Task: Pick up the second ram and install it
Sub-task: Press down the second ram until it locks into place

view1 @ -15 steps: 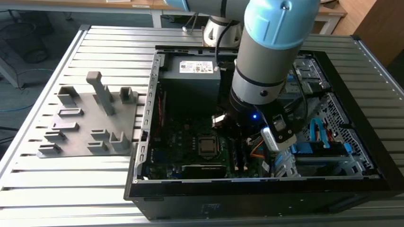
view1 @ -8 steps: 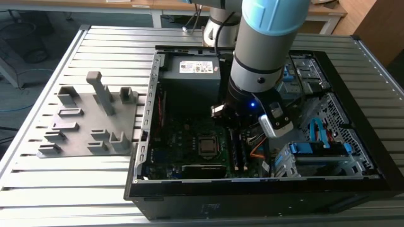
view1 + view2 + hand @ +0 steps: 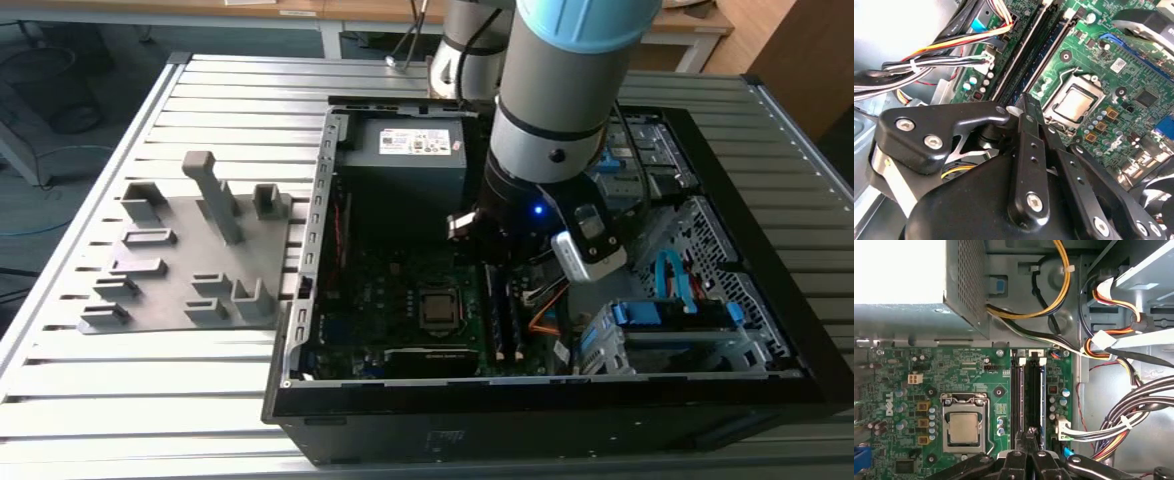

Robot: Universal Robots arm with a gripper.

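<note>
Second ram (image 3: 1041, 400): long, thin, flat memory stick, dark bluish board, standing on edge in the slot row of the green motherboard (image 3: 914, 405), parallel to and just beside the neighbouring black slots, between the silver square processor socket (image 3: 964, 427) and the case wall with the cable bundles. In the second wrist view the same stick (image 3: 1041, 62) runs away from the fingertips along the slots. Cannot tell whether it is fully seated or only resting in the slot.

Handling, est.: light, stiff, but thin and fragile. Edge contacts and chips shouldn't be squeezed. Best hold is across the two flat faces near the top edge, approx. mid-length, so it doesn't tilt. Any push looks safest straight down along the slot; side load could crack the board or slot.

Black gripper (image 3: 1030, 436): fingers drawn close together at the near end of the stick, tips at its top edge. They are shut and do not clamp the stick; cannot tell whether they touch it.

Arm: in the exterior view the grey and light blue robot arm (image 3: 567, 80) reaches steeply down into the open black computer case (image 3: 561, 400), wrist over the motherboard's slot area. Grey plastic holder tray (image 3: 187, 250) sits on the slatted metal table (image 3: 107, 420), beside the case on the exterior view's left.
</note>
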